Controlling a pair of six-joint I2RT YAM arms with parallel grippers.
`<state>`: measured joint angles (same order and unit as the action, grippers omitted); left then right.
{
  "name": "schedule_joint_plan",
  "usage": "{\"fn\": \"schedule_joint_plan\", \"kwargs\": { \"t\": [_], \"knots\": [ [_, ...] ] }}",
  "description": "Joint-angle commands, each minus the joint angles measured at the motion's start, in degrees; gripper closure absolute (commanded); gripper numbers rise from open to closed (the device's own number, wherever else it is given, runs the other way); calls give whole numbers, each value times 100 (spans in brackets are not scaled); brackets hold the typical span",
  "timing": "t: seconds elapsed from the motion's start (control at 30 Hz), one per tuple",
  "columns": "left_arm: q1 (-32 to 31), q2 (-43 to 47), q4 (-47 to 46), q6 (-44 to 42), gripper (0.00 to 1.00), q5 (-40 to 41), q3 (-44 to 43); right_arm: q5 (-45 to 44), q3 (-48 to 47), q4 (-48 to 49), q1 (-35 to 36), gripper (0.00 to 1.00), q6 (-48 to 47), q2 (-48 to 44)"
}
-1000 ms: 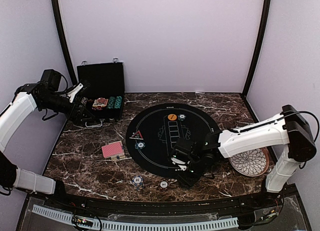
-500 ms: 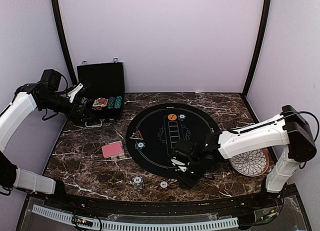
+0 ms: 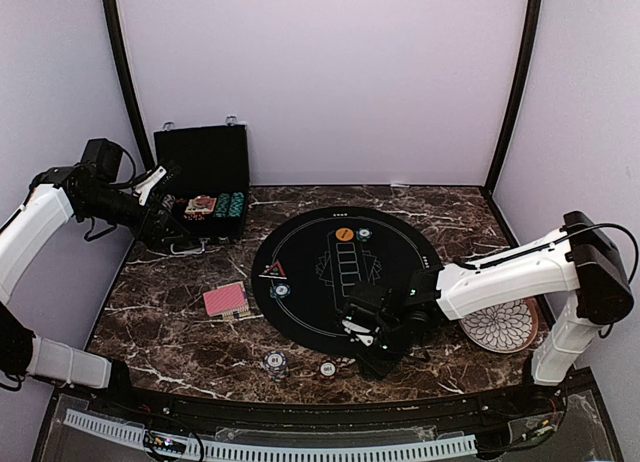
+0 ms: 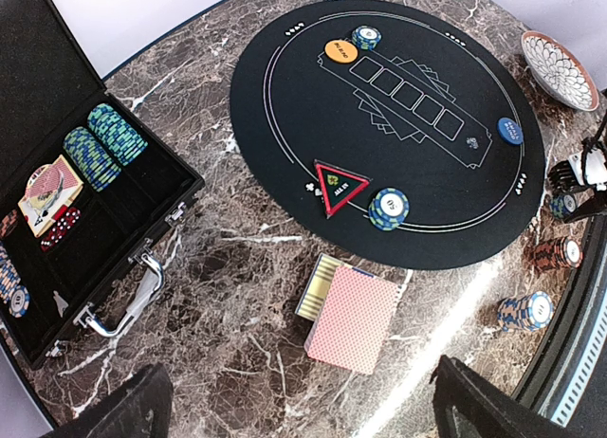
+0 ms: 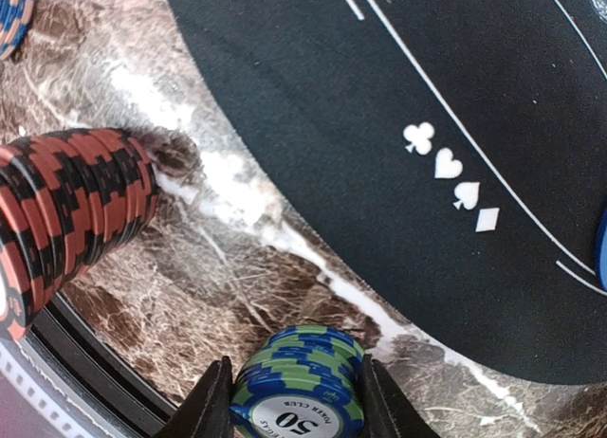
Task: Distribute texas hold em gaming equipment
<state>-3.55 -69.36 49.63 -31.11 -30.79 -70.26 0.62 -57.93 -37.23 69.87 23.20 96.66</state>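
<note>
Blue-green chip stack [image 5: 299, 386] between right fingers [image 5: 213, 410], beside mat [image 5: 398, 97] edge.

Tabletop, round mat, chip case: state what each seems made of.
Tabletop: polished marble or marble-look laminate; brown, white veins, a glossy light streak. Round mat: probably felt or rubber; flat black, no shine, printed white lines. Chip case: black hard shell, material unclear; shiny metal handle.

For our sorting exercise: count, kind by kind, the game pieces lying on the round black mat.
Chip stacks: 2
Disc buttons: 2
Triangle marker: 1
Total: 5
</note>
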Motion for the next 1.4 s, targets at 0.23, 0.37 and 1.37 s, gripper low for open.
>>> {"fn": "schedule_joint_plan", "kwargs": {
  "t": [0.23, 0.37, 1.37],
  "knots": [
    [-32, 99, 57, -39, 1, 9, -110, -44, 113, 80, 78, 61, 22, 28],
    [-32, 90, 53, -40, 1, 17, -111, -274, 117, 49, 92, 66, 12, 11],
    [-32, 76, 87, -44, 1, -9, -208, -697, -783, -722, -1061, 97, -13, -633]
  ]
}}
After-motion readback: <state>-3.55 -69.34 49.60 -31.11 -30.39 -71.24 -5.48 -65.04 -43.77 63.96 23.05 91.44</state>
